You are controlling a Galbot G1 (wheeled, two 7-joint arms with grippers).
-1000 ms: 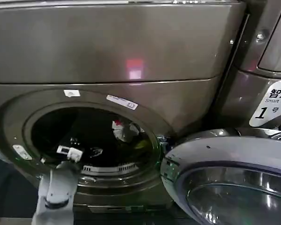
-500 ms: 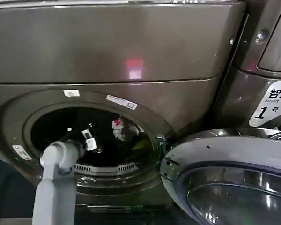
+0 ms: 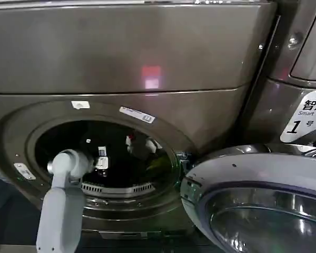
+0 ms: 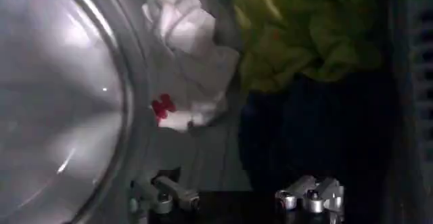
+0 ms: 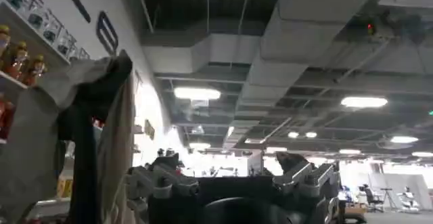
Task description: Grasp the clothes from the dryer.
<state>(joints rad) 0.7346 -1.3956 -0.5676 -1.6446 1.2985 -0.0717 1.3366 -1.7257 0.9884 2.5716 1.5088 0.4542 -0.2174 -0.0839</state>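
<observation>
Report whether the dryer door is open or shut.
Open: the glass door is swung aside, and the left gripper reaches into the dryer drum toward the clothes.

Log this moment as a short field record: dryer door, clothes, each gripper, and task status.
dryer door: the dryer has its glass door swung open at the robot's right
clothes: the clothes lie inside the drum, white fabric with a red patch and yellow-green fabric beside it
left gripper: the left gripper is inside the drum mouth, open, short of the clothes
right gripper: the right gripper is away from the dryer, aimed up at a ceiling, open and holding nothing
task status: clothes not yet grasped
</observation>
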